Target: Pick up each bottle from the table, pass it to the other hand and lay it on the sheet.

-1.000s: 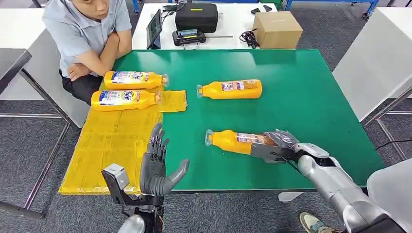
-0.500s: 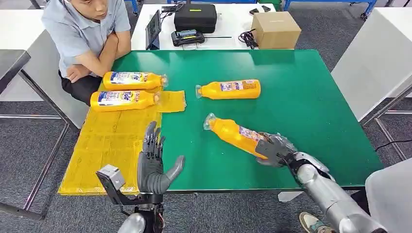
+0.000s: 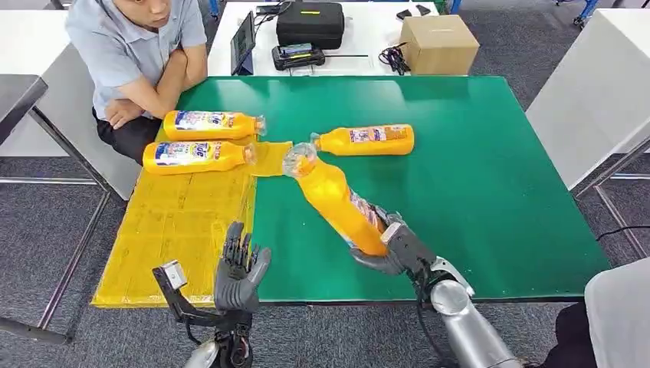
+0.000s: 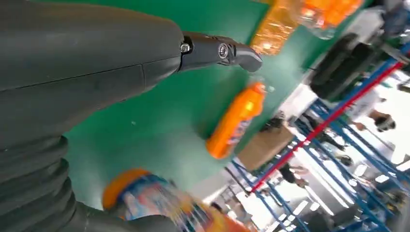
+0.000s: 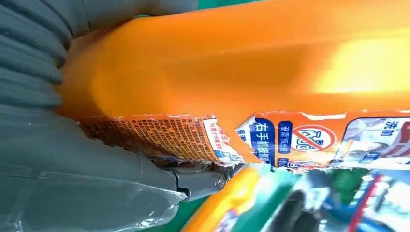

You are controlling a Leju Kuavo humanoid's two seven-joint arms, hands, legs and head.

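1. One bottle, the held bottle, is up off the green table: the right hand grips it by its base, so the body slants up and away from the hand with the cap end highest. A grip that low leaves most of the weight beyond the fingers, and I judge the bottle could pivot or slip out during the pass.
2. Across from it, the left hand waits empty with fingers apart, palm turned toward the bottle, at the table's near edge. Should it close too early or too near the cap, the handover could knock the bottle loose over the edge.
3. Just beyond the left hand lies the yellow sheet. Its surface looks creased, so a bottle laid down carelessly might roll.
4. Past the raised cap, the spare bottle rests on the table, close to the cap. A swing of the held one toward the left hand may clip it.
5. Farthest off, two laid bottles lie side by side at the sheet's far end, near a seated person. A new arrival placed too near could nudge them.
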